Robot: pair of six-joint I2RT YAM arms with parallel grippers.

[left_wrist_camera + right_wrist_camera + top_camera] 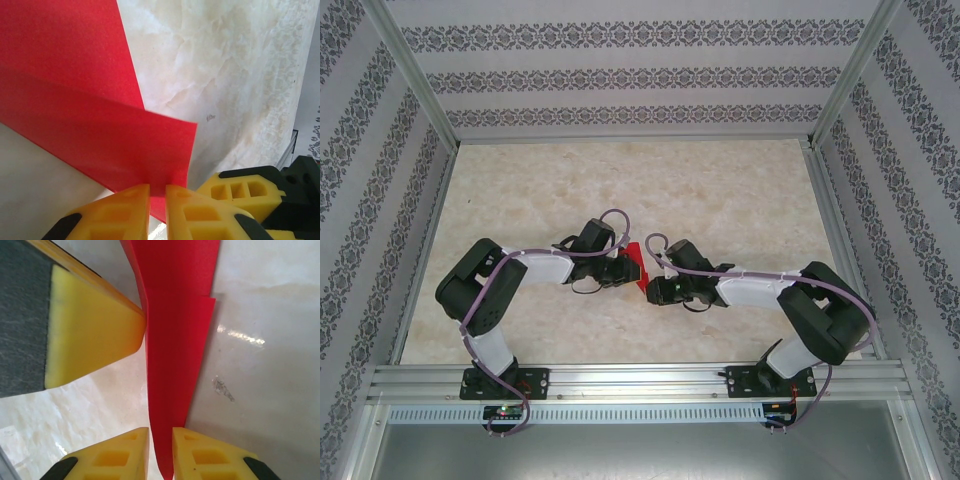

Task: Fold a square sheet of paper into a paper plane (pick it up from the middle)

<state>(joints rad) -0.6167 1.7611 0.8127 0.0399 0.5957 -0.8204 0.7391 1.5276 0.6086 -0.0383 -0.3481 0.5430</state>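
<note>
The red sheet of paper [636, 262], folded into a narrower creased shape, hangs above the table between my two grippers at mid-table. My left gripper [623, 268] is slightly open at its lower edge; in the left wrist view the paper [100, 125] fans up from the nearly closed left gripper [157, 192]. In the right wrist view the paper [175, 340] runs edge-on, narrowing toward my right gripper [161, 435]. Its jaws stand slightly apart around the paper, with a thin gap on the left side. A left finger [90, 325] presses the paper's side higher up.
The marble-patterned table [720, 190] lies beneath. Patterned walls [620, 80] and aluminium frame posts [415, 75] enclose it on three sides. A metal rail [640, 385] runs along the near edge by the arm bases. A right finger [240, 192] shows beside the left jaws.
</note>
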